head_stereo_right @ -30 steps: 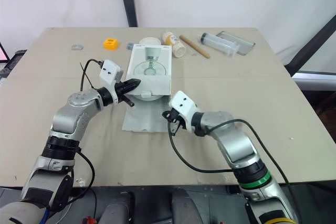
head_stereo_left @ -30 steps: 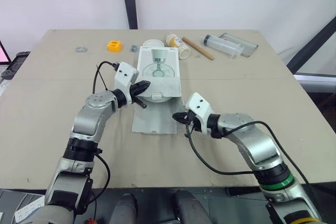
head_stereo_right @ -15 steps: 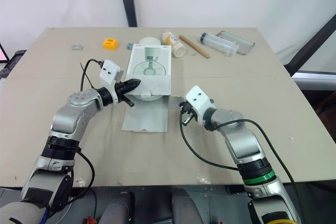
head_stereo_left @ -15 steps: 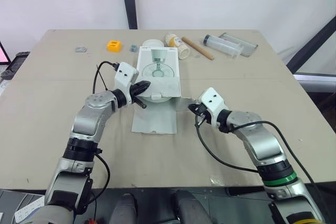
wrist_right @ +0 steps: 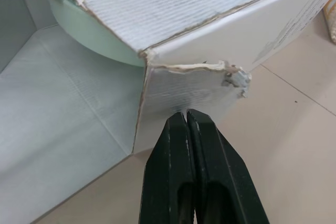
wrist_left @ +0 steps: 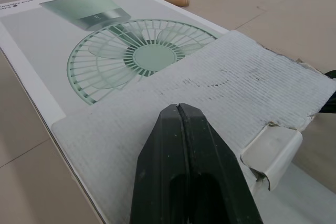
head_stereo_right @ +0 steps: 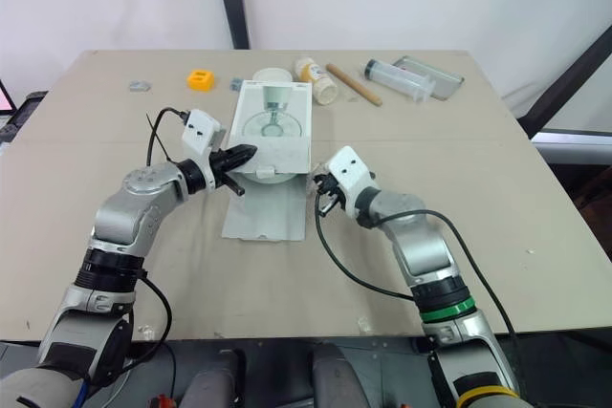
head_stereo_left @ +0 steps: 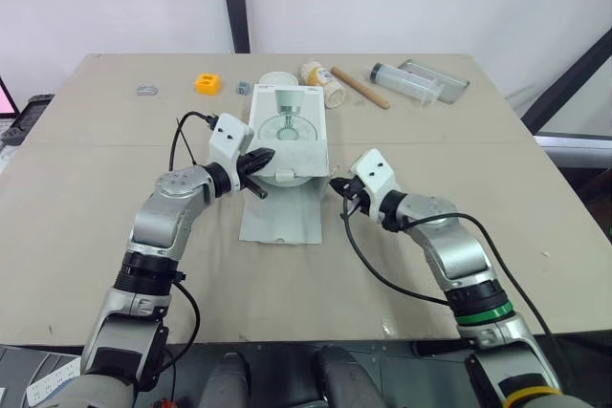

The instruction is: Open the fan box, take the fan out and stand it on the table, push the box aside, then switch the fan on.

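Jaws clenched empty on both arms: left jaws over the torn flap of the fan box (head_stereo_left: 290, 131), centre frame; right jaws beside its lower-right corner.

Items along the far side of the table (head_stereo_left: 86, 198), from the robot's left to its right: small grey metal piece (head_stereo_left: 146, 90), orange block (head_stereo_left: 207, 83), white round lid (head_stereo_left: 275, 78), grain-filled jar on its side (head_stereo_left: 323, 83), wooden rod (head_stereo_left: 360, 88), clear plastic tube (head_stereo_left: 406, 82), clear tray (head_stereo_left: 446, 81) just beside the tube.

No legible text, faint small print on fan box (wrist_right: 294, 19) side, too small to read
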### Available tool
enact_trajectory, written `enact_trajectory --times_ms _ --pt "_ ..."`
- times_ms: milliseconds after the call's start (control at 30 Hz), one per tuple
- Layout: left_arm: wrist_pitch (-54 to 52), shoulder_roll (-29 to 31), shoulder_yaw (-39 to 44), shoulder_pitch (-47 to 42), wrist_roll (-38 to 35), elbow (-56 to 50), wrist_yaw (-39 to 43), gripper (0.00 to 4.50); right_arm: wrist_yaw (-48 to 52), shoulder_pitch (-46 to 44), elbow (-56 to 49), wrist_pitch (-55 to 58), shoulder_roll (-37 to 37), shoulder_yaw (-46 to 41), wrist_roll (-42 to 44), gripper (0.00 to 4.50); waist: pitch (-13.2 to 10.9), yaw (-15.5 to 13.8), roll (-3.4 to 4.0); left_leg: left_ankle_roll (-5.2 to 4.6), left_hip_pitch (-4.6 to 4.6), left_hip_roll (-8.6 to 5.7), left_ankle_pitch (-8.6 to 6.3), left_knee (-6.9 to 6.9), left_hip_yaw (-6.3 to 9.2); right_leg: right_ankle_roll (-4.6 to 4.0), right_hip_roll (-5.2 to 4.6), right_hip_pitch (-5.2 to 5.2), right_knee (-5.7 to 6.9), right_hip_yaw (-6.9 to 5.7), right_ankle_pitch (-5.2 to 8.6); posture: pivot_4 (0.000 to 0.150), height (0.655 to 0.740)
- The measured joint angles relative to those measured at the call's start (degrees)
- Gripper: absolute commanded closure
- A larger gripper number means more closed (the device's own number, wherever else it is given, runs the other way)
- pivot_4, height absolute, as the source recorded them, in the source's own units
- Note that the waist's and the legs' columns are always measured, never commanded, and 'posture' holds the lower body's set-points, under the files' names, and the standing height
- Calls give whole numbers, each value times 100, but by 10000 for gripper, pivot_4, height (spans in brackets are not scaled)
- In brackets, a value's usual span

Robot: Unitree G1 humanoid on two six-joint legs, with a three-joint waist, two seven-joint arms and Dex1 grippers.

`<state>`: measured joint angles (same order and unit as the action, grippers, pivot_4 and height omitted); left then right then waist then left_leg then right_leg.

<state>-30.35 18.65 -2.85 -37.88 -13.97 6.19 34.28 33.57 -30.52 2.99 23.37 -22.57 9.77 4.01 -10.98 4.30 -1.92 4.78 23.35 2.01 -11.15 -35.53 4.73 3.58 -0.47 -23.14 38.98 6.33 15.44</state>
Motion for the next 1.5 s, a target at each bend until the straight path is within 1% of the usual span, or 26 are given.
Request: enact_trajectory --times_ms 433,800,1333,1500 --pt "2 -126 -18 7 12 0 -7 45000 26 -180 268 -159 227 -18 -94 44680 0 5 0 0 -2 1 0 0 0 -2 0 0 0 0 -1 1500 7400" --pt "3 -140 -13 7 37 0 -10 45000 37 -213 406 -274 266 -60 -102 44680 0 6 0 0 -2 1 0 0 0 -6 1 0 1 0 -5 1500 7400" --pt "19 -164 -9 7 45 1 -10 45000 -13 -228 581 -287 531 -341 -33 44680 0 7 1 0 -2 1 0 0 0 -11 1 0 1 0 -7 1500 7400" --pt "18 -168 -13 8 44 1 -9 45000 -103 -268 731 -450 547 -407 -32 44680 0 6 1 0 -1 0 0 0 0 -11 1 0 1 0 -7 1500 7400"
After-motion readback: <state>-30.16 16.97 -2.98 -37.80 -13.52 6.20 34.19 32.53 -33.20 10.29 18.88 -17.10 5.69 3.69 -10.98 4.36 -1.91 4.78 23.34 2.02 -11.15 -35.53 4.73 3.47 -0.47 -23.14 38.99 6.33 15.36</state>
